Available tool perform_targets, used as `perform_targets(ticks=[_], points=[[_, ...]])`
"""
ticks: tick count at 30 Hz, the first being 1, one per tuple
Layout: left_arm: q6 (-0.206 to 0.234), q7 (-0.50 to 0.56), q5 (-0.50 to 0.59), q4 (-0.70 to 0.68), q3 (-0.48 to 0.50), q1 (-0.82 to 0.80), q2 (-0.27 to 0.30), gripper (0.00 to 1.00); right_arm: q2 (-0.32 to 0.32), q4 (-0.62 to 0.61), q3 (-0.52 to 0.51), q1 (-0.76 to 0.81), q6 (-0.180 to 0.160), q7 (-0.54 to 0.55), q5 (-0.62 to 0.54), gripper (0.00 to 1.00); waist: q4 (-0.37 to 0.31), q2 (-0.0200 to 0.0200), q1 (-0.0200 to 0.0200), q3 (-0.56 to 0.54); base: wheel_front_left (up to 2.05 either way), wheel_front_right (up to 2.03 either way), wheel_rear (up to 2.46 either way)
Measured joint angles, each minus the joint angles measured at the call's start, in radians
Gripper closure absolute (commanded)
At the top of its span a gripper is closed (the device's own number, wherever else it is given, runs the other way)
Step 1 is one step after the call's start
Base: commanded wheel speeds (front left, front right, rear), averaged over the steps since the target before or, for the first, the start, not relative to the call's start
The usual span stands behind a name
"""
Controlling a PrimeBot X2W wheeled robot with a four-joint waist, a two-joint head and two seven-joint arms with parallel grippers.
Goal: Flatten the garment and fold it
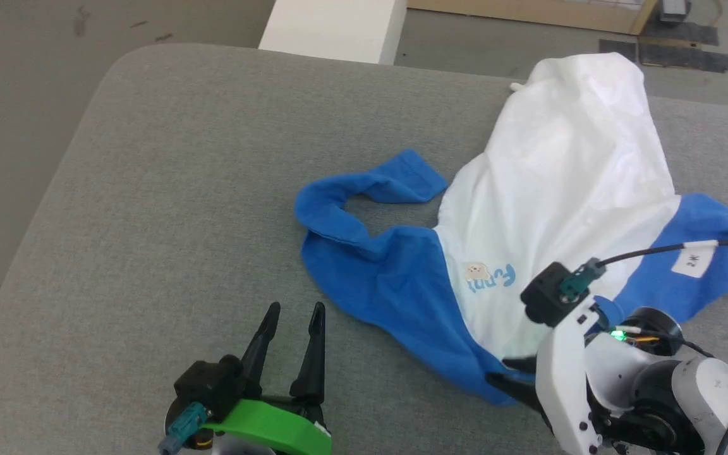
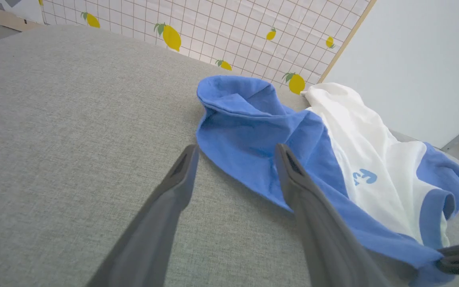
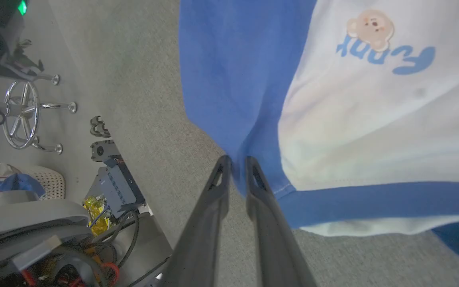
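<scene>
Head view: garment point(image 1: 560, 208) partly off-frame.

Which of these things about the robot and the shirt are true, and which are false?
1. The soft white shirt with bright blue sleeves lies on the grey fabric-covered table. True.
2. The left hand is pinching the shirt. False: it is open and holding nothing.
3. The right hand is opening around blue cloth at the shirt's edge. True.
4. The shirt is folded into a neat square. False: it lies crumpled, with one blue sleeve curled round.
5. A little bear picture sits on the shirt's chest. True.
</scene>
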Motion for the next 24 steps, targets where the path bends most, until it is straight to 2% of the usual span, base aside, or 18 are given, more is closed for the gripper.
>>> perform_targets(ticks=[7, 13, 17, 22, 24], points=[[-0.008, 0.0, 0.005, 0.021, 0.007, -0.003, 0.0, 0.0, 0.094, -0.026, -0.094, 0.007, 0.0, -0.115, -0.038, 0.0, -0.024, 0.0, 0.0, -0.015, 0.0, 0.0, 0.0], [-0.012, 0.0, 0.02, 0.028, 0.012, 0.012, 0.0, 0.0, 0.18, -0.123, -0.264, 0.033, 0.0, -0.231, -0.07, 0.0, -0.037, 0.0, 0.0, -0.052, 0.0, 0.0, 0.0], [-0.013, 0.0, 0.035, 0.018, 0.025, 0.024, 0.0, 0.0, 0.254, -0.191, -0.423, 0.112, 0.0, -0.405, -0.217, 0.0, -0.061, 0.0, 0.0, -0.067, 0.0, 0.0, 0.0], [-0.015, 0.0, 0.069, -0.023, 0.054, 0.039, 0.0, 0.0, 0.351, -0.211, -0.535, 0.29, 0.0, -0.653, -0.376, 0.0, -0.104, 0.0, 0.0, -0.074, 0.0, 0.0, 0.0], [-0.016, 0.0, 0.076, -0.036, 0.064, 0.045, 0.0, 0.0, 0.369, -0.194, -0.574, 0.354, 0.0, -0.761, -0.442, 0.0, -0.122, 0.0, 0.0, -0.073, 0.0, 0.0, 0.0]])
